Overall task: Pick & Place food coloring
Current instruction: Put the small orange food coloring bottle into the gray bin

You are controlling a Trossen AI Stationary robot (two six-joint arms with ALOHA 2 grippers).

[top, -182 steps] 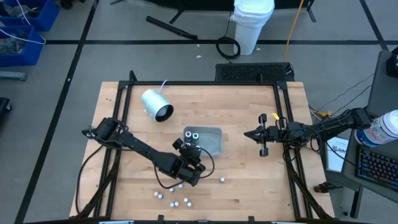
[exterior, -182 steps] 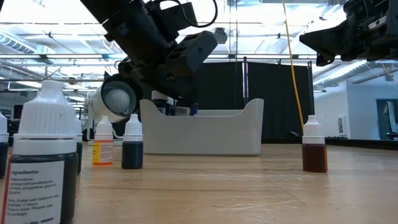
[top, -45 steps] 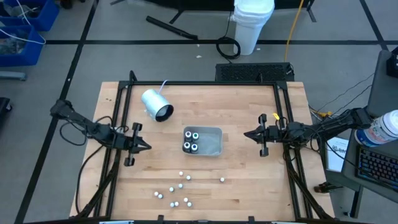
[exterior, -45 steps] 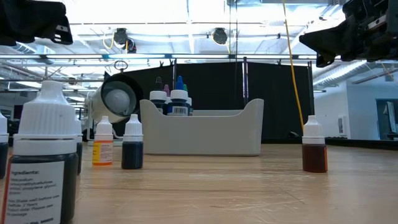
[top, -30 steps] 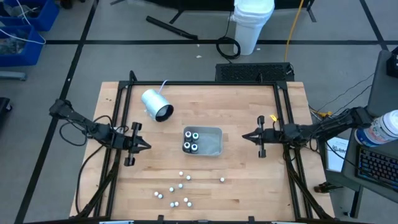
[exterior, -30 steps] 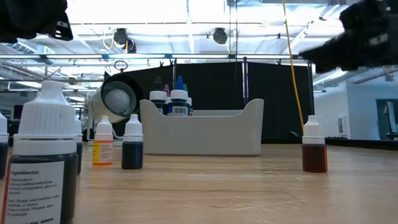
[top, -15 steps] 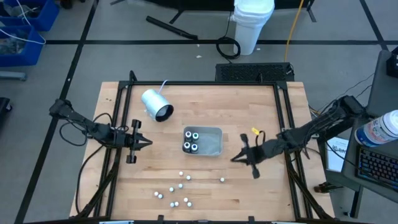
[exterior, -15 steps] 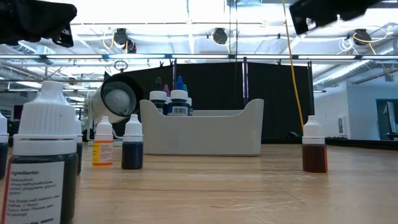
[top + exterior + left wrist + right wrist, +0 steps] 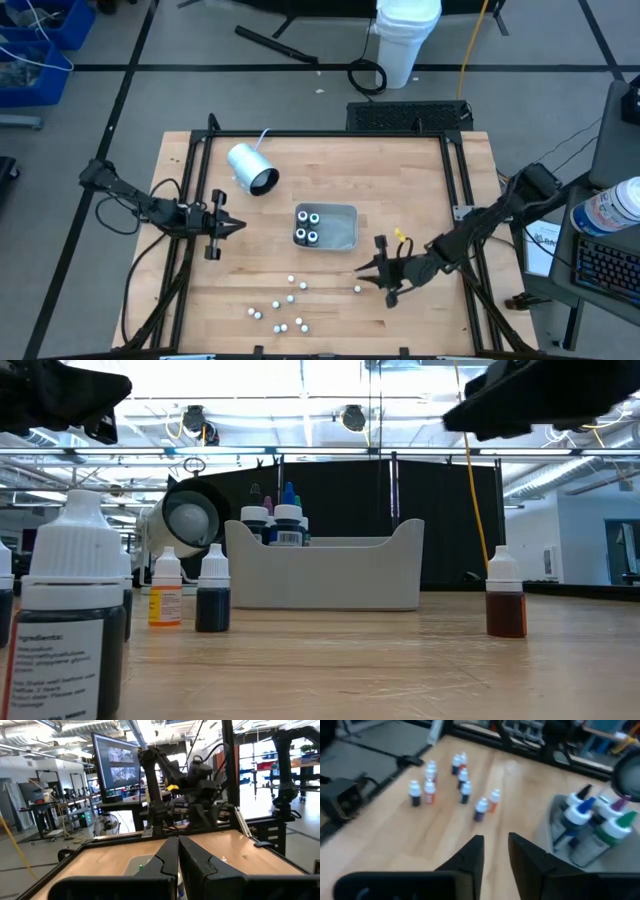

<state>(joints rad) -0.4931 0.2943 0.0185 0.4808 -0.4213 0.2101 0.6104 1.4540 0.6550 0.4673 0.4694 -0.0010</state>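
While the left gripper (image 9: 228, 226) waits pressed together well left of the tray (image 9: 345, 236), right gripper (image 9: 375, 270), fingers slightly parted and empty, has swung in from the table's right edge to just below the tray, nearing one loose food coloring bottle (image 9: 358, 289); four bottles (image 9: 308, 227) stand inside the tray.

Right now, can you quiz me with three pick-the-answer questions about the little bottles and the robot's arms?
1. Where in the tray do the bottles stand?
A the end toward the left pincer
B the middle
C the end toward the right arm

2. How many bottles are in the tray?
A two
B four
C seven

3. How is the right pincer?
A shut on a bottle
B gripping the tray
C open and empty

Answers: 1 A, because the high view shows them bunched at that end. 2 B, because four tops show there from above. 3 C, because the right wrist view shows a bare gap between its fingers.
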